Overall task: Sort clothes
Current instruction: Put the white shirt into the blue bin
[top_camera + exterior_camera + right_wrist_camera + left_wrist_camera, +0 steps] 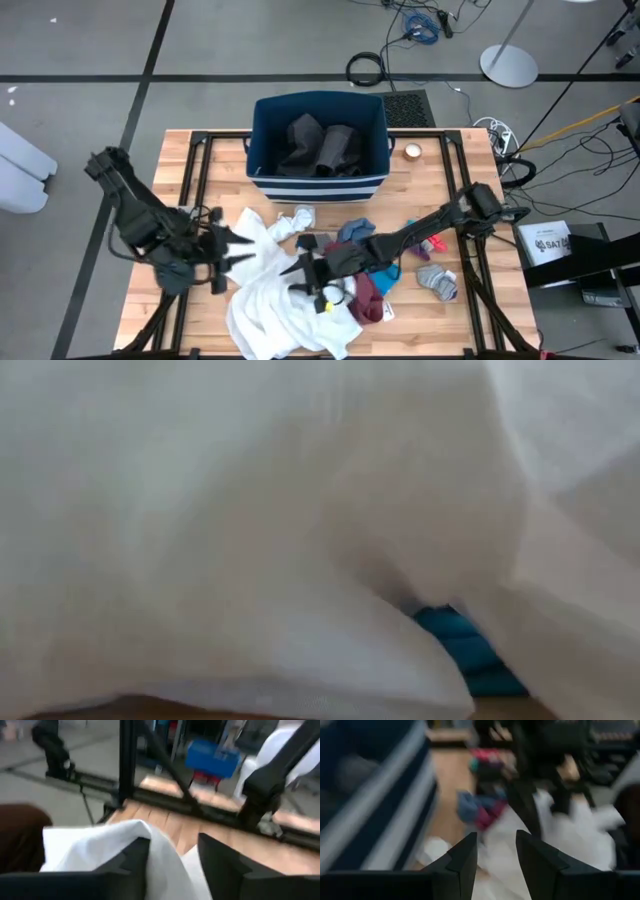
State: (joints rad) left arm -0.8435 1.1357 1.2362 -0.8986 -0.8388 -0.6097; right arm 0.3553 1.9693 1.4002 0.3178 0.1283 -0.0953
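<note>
A large white garment (275, 300) lies bunched on the wooden table's near middle and fills the low view (250, 510). Beside it lie a blue garment (355, 232), a maroon one (368, 298), a small white piece (296, 219), grey socks (438, 281) and a red piece (432, 243). Dark grey clothes (320, 145) sit inside the navy bin (320, 186). My left gripper (243, 250) is open over the white garment's left edge, with nothing between its fingers (465, 855). My right gripper (296, 278) is open over the garment's middle. My right gripper has a raised fold of the white garment (160, 855) in the gap between its parted fingers. The cloth drapes against one finger (135, 852). The fingers come nearly level from the table's right. The rest of the garment lies slack on the table.
The bin stands at the table's far middle, and a small round object (412, 152) lies to its right. A black frame (195, 165) runs along the table's sides. Bare wood shows at the far left and far right corners.
</note>
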